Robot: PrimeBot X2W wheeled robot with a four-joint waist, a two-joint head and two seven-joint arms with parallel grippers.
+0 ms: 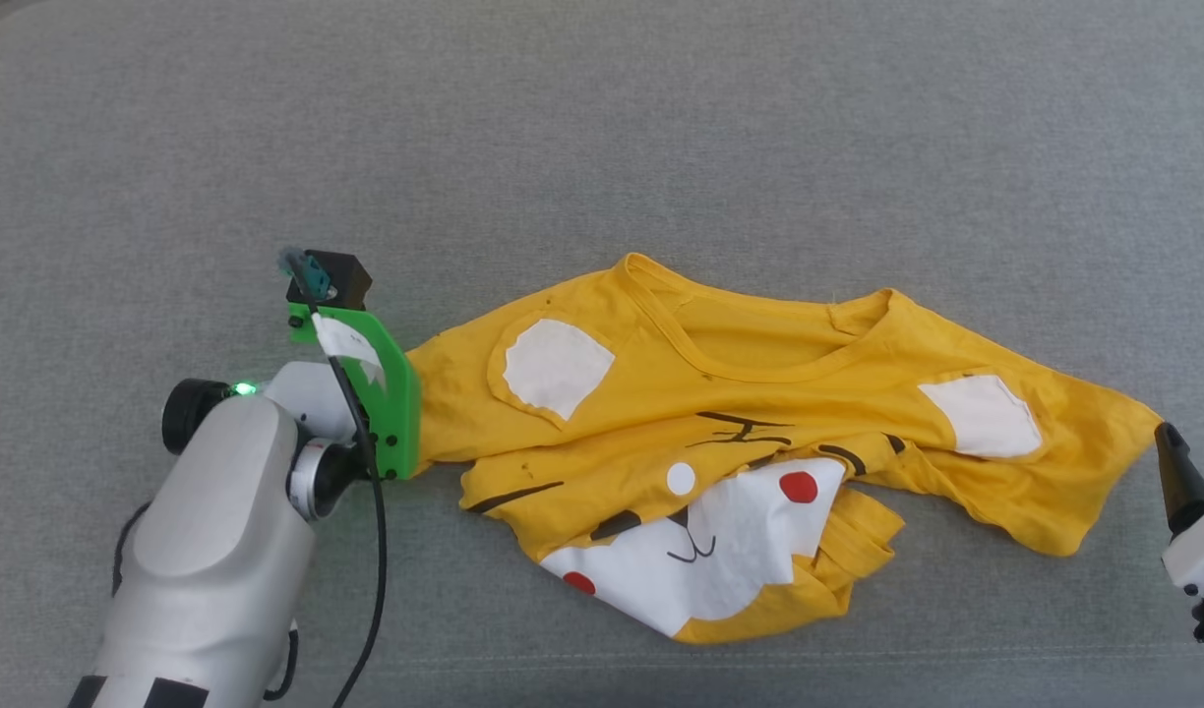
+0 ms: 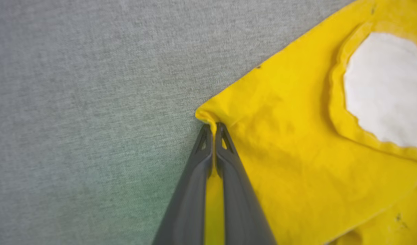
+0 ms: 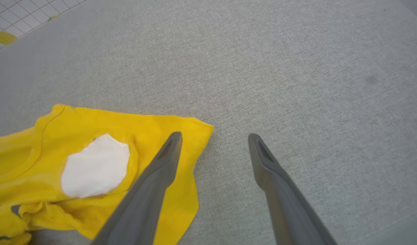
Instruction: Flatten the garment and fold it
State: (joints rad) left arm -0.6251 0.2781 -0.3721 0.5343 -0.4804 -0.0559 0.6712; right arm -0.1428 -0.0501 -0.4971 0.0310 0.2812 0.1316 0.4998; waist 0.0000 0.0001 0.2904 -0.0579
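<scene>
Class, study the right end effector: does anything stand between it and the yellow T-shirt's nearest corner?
Nothing visible does. The right end effector is open, one finger at the T-shirt corner, the other over bare grey surface. The left end effector is shut on the opposite corner.

Grey fabric surface (image 1: 602, 118), crumpled yellow T-shirt (image 1: 759, 393) lying on it

no readable text, labels, numbers
</scene>
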